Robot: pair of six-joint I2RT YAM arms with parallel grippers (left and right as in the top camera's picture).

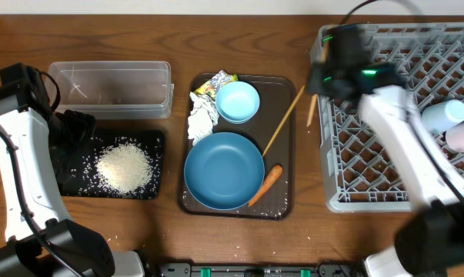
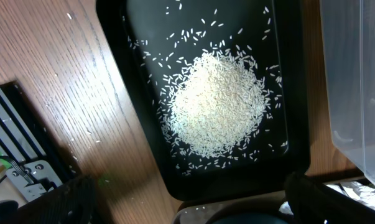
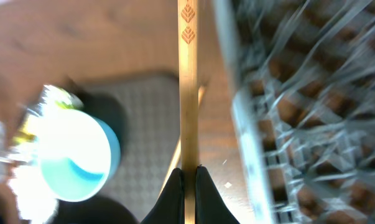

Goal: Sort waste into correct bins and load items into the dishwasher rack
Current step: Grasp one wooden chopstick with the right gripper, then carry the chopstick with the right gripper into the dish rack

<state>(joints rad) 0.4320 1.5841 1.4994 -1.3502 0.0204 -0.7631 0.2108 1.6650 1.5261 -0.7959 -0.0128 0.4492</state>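
Observation:
My right gripper point(image 3: 188, 177) is shut on a wooden chopstick point(image 3: 188, 81) between the brown tray and the dishwasher rack point(image 1: 401, 192); overhead, that chopstick point(image 1: 311, 110) hangs by the rack's left wall. A second chopstick point(image 1: 284, 121) lies slanted on the brown tray point(image 1: 285, 208). The tray also holds the dark blue plate point(image 1: 224, 169), light blue bowl point(image 1: 238, 101), carrot point(image 1: 265, 185), tissue point(image 1: 202, 115) and wrapper point(image 1: 216, 83). My left gripper point(image 2: 190, 208) stands open above the black tray point(image 2: 143, 93), near the rice pile point(image 2: 215, 102).
The clear tub point(image 1: 112, 86) stands behind the black tray point(image 1: 70, 185). A light blue cup point(image 1: 445, 115) and a pale pink cup point(image 1: 462, 136) lie in the rack at its right side. A few rice grains are scattered on the table by the black tray.

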